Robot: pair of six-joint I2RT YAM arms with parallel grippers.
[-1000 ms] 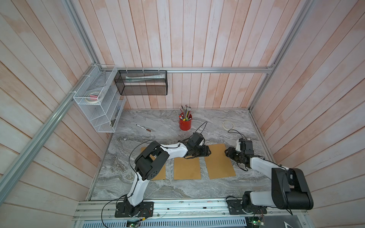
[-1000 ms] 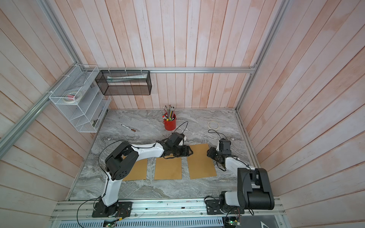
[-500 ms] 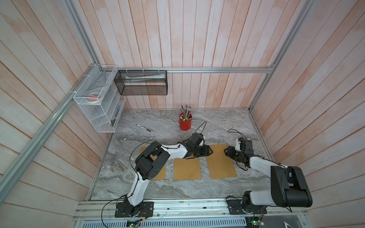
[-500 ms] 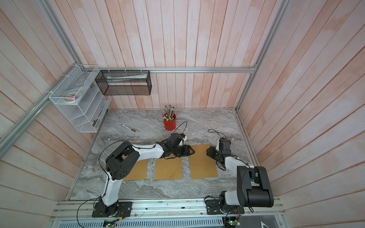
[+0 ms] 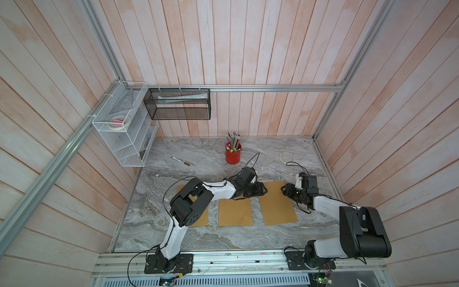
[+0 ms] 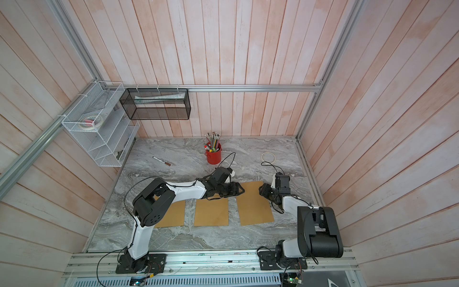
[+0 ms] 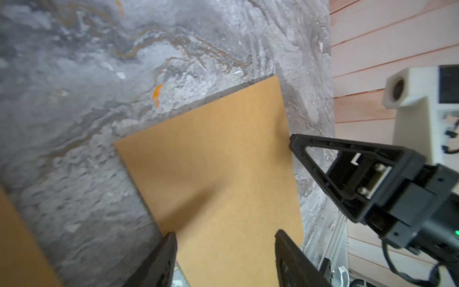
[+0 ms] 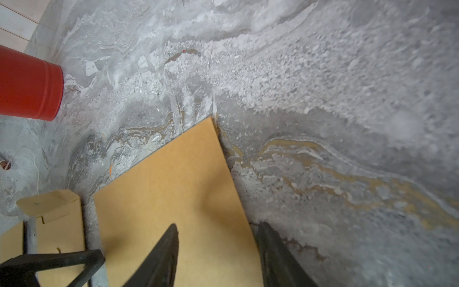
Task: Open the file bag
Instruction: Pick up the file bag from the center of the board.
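Observation:
Three flat brown file bags lie side by side on the marble table. Both grippers are at the far end of the right-hand file bag (image 5: 277, 203) (image 6: 255, 206). My left gripper (image 5: 262, 190) (image 6: 240, 190) is open at that bag's far left corner, and its jaws hang over the bag (image 7: 223, 161) with nothing between them (image 7: 224, 238). My right gripper (image 5: 285, 190) (image 6: 262, 192) is open at the far right edge. In the right wrist view one finger is over the bag (image 8: 173, 186) and the other over bare table beside its edge (image 8: 218, 233).
The middle file bag (image 5: 234, 212) shows a raised flap (image 8: 54, 206) in the right wrist view. The left file bag (image 5: 201, 218) is partly under my left arm. A red pencil cup (image 5: 233, 155), a marker (image 5: 180, 161) and a tape ring (image 5: 287, 157) lie behind. Wire racks (image 5: 124, 129) hang on the left wall.
My left gripper has edged a little to the right, closer to the right-hand bag's corner. The right arm has hardly moved.

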